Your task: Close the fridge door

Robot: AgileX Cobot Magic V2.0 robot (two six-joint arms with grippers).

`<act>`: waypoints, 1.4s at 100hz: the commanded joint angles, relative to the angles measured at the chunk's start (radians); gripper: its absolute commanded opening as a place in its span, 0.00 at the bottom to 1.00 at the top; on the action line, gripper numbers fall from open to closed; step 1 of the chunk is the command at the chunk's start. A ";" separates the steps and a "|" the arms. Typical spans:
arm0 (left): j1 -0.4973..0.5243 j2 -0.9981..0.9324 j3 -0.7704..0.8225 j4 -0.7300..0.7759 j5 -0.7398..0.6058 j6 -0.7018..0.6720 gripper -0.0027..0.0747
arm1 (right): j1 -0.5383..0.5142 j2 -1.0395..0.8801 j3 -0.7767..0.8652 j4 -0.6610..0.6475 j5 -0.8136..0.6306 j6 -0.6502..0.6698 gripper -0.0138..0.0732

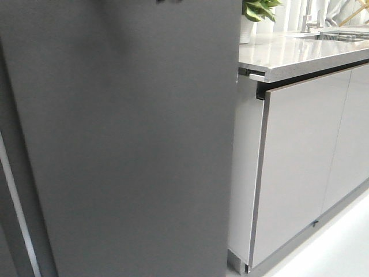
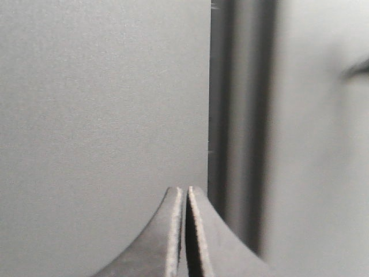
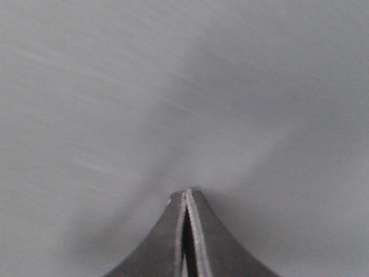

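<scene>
The fridge door (image 1: 127, 138) fills the left and middle of the front view as a tall matte dark grey slab; only its outer face shows. Only the dark tips of a gripper show in the front view, at the top edge. In the left wrist view my left gripper (image 2: 185, 190) is shut and empty, its tips close to the grey door face (image 2: 98, 115) beside the door's vertical edge and a dark gap (image 2: 239, 115). In the right wrist view my right gripper (image 3: 187, 191) is shut and empty, its tips at or very near a plain grey face (image 3: 184, 86).
Right of the fridge stand light grey cabinet doors (image 1: 305, 167) under a pale stone countertop (image 1: 294, 52). A potted plant (image 1: 256, 14) and a sink tap (image 1: 311, 20) are on the counter. A pale floor strip (image 1: 340, 248) shows at the bottom right.
</scene>
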State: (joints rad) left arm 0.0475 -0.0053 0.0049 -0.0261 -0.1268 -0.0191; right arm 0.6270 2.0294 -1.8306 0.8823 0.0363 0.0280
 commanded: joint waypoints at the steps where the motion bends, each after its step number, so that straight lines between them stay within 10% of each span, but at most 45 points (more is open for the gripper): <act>1: -0.006 -0.018 0.035 -0.004 -0.073 -0.004 0.01 | 0.005 -0.021 -0.082 -0.026 -0.009 -0.011 0.11; 72: -0.006 -0.018 0.035 -0.004 -0.073 -0.004 0.01 | -0.044 -0.256 -0.015 -0.253 0.200 -0.011 0.11; 140: -0.006 -0.018 0.035 -0.004 -0.073 -0.004 0.01 | -0.403 -1.111 0.832 -0.561 0.170 -0.009 0.11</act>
State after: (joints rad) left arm 0.0475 -0.0053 0.0049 -0.0261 -0.1268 -0.0191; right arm 0.2525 1.0532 -1.0685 0.3777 0.2856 0.0280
